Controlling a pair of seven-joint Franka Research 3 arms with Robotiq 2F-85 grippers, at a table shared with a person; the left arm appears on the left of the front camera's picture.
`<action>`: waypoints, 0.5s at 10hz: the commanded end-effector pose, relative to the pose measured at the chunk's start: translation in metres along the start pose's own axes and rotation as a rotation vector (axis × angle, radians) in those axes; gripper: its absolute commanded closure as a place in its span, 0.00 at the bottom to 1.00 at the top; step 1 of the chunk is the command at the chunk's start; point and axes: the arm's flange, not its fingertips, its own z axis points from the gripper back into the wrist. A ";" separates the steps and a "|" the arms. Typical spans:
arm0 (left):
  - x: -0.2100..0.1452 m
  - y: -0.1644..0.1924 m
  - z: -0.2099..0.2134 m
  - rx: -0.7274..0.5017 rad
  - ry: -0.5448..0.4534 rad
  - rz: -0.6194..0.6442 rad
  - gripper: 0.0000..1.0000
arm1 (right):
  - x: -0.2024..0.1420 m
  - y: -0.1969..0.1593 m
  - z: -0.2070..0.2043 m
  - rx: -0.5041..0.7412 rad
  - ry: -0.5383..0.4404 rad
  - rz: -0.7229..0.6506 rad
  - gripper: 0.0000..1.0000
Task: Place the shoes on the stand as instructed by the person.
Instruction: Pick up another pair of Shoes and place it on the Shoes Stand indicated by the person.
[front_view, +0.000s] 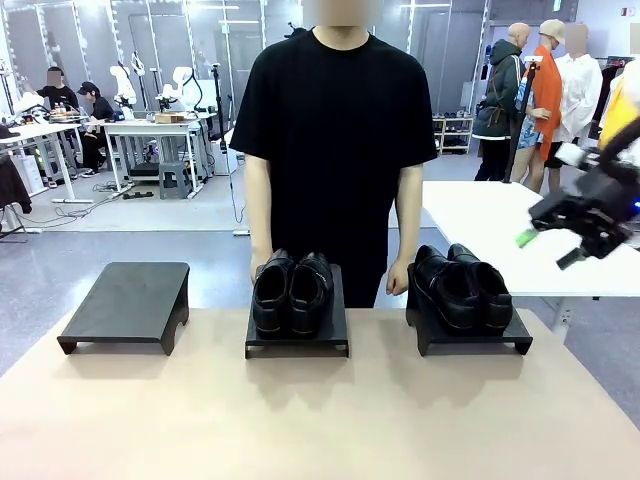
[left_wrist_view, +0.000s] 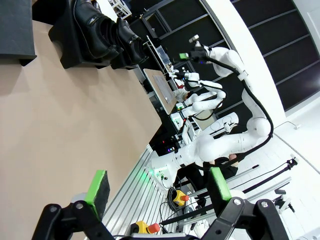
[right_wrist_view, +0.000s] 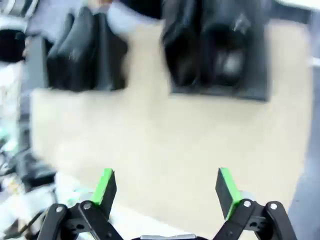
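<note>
Both pairs of shoes, middle (front_view: 291, 292) and right (front_view: 462, 287), sat on stands with toes toward the far edge, long axes running near-far; right gripper (front_view: 548, 247) and left gripper (left_wrist_view: 159, 192) gaped wide, empty.

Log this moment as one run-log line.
left pincer: open, empty | right pincer: open, raised beside right stand | shoe pairs: middle stand, right stand | left stand: bare | person: standing behind table

White arm (left_wrist_view: 235, 142), black gripper (right_wrist_view: 167, 192), green pads.
</note>
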 end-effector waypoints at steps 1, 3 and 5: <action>0.001 -0.002 0.000 -0.006 -0.006 -0.007 0.00 | -0.048 -0.056 0.023 0.289 0.057 -0.037 0.00; 0.001 -0.002 0.000 -0.006 -0.006 -0.007 0.00 | -0.109 -0.096 0.035 0.463 0.040 -0.036 0.00; 0.001 -0.002 0.000 -0.006 -0.006 -0.007 0.00 | -0.171 -0.128 0.031 0.562 -0.011 -0.060 0.00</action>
